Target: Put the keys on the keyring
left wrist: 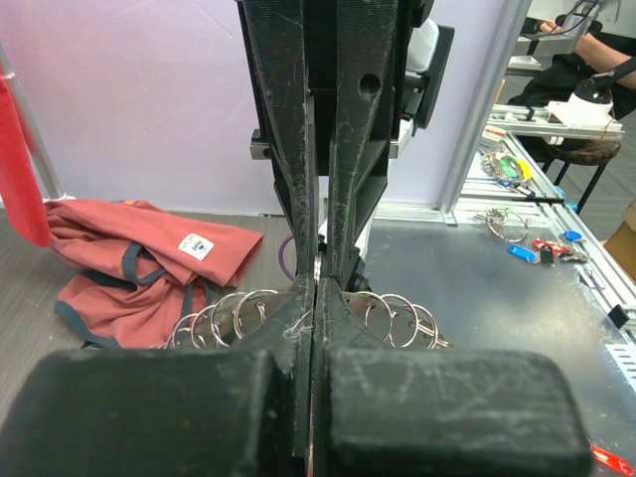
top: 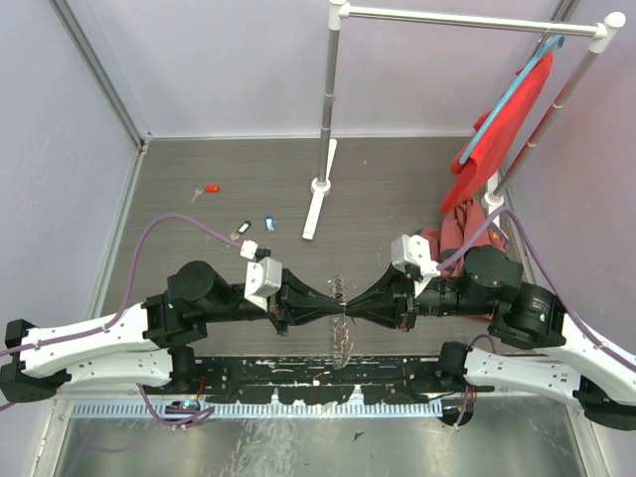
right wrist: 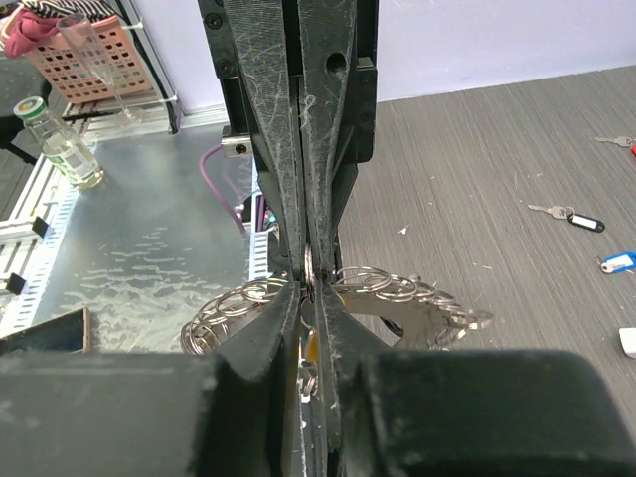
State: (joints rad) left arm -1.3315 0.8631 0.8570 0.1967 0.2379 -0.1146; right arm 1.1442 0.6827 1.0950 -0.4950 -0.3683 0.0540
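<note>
Grippers meet tip to tip at centre frame in the top view: left gripper (top: 334, 310), right gripper (top: 351, 309), the keyring (top: 342, 343) hanging between them. The keys (top: 243, 228) lie upper left on the grey wood-grain table (top: 397, 194), well apart from the ring. A clothes rack (top: 326, 119) stands behind.

Left wrist view: left jaws are pressed together, pinching the keyring's wire. Its loops (left wrist: 234, 316) fan out both sides, and a red garment (left wrist: 129, 258) lies at left.

Right wrist view: right jaws stand nearly together with ring wire in the slit. Whether they bite, I cannot tell. Gripping just beside the left's pinch, clear of the loops (right wrist: 397, 290), should keep the ring steady for threading.
</note>
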